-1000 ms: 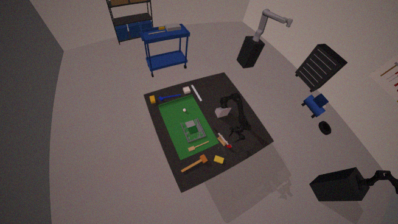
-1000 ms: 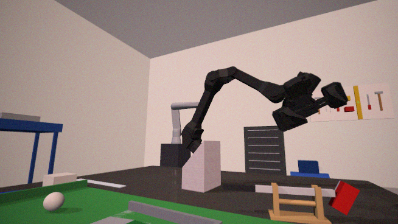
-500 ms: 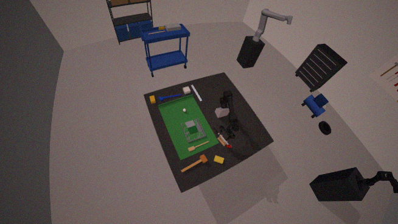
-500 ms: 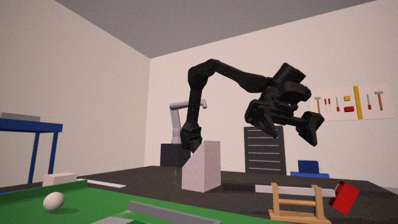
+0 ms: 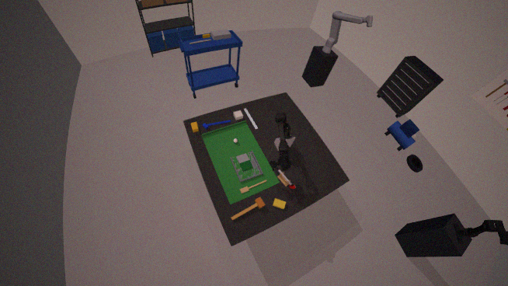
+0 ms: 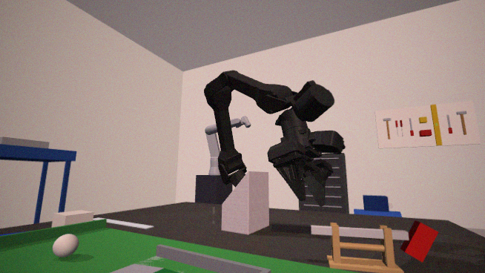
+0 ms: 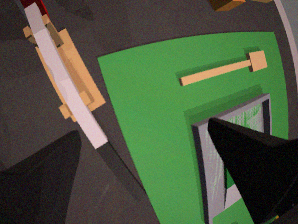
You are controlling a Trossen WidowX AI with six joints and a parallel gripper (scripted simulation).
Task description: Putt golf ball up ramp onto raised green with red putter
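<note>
We have the gripper spread wide, holding nothing. The red putter rests on its wooden stand, lower right of the exterior view. The golf ball sits lower left there, on the raised green. Grasp, putt: outstanding.
</note>
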